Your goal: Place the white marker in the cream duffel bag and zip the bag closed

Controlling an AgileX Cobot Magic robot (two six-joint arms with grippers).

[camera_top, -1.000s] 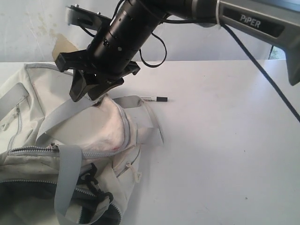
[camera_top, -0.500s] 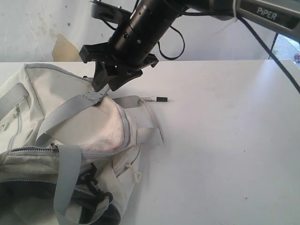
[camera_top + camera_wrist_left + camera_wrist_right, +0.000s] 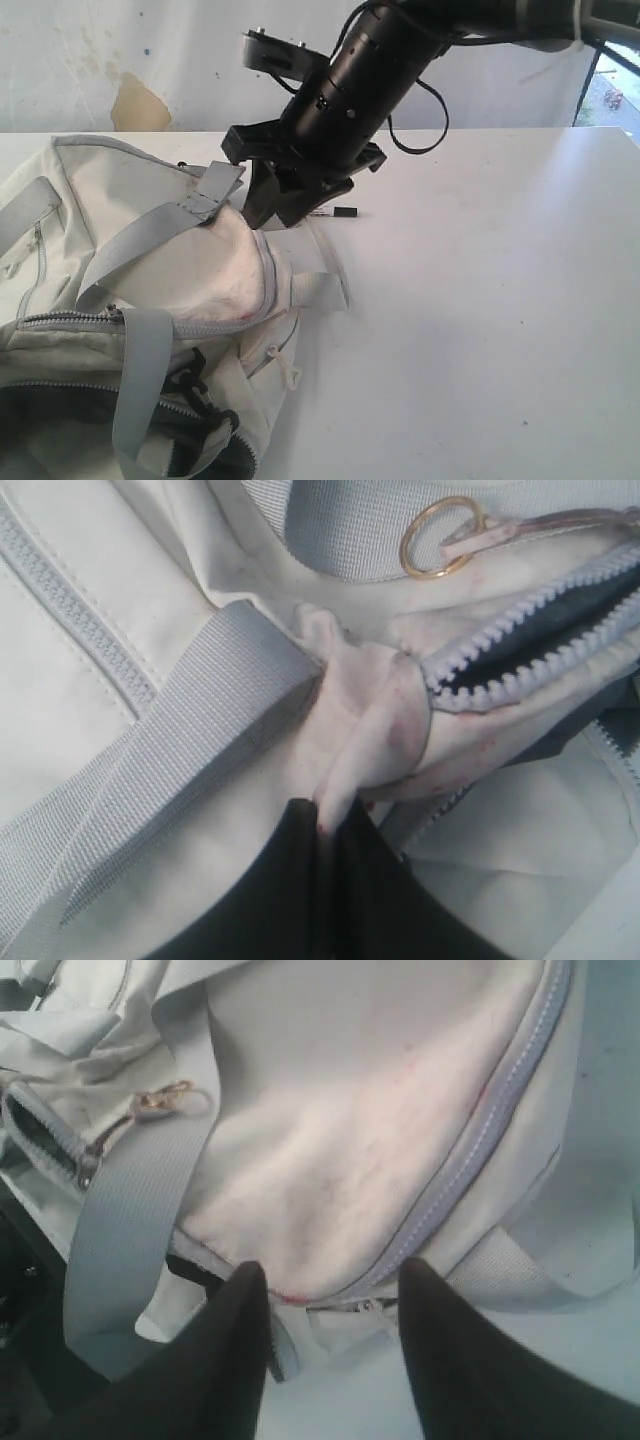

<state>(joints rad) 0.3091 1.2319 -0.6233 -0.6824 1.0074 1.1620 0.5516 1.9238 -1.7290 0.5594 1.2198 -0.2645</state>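
On the left of the exterior view the cream duffel bag [image 3: 95, 190] lies slumped on a white table [image 3: 480, 320]. It is soft woven cloth in loose folds, with faint reddish stains on its rounded end. Flat grey straps [image 3: 150, 235] with a ribbed weave cross it, and a grey zipper [image 3: 70, 322] runs along its side. A black plastic buckle [image 3: 195, 385] sits near the dark-lined opening at the lower edge.

In the left wrist view the left gripper [image 3: 325, 825] has its black fingers [image 3: 285, 900] pressed together on a bunched fold of the bag's cream cloth. The fold is just beside the end of a part-open zipper whose pale teeth spread over dark lining. A thin gold metal ring [image 3: 440, 538] lies on the strap nearby.

Further right, the right gripper [image 3: 278, 215] hangs at the end of a black cylindrical arm over the bag's rounded end. The right wrist view shows its two blunt black fingers [image 3: 225, 1360] spread apart with nothing between them, above the stained cloth and a curved grey zipper seam.

Just right of that gripper the white marker [image 3: 335, 212] lies flat on the table, outside the bag and close to its end. Its long axis runs left to right across the view, with the black cap pointing right, away from the bag. Its left end is hidden behind the gripper. The barrel is thin, straight and smooth. Right of the marker the table is a plain matte white surface
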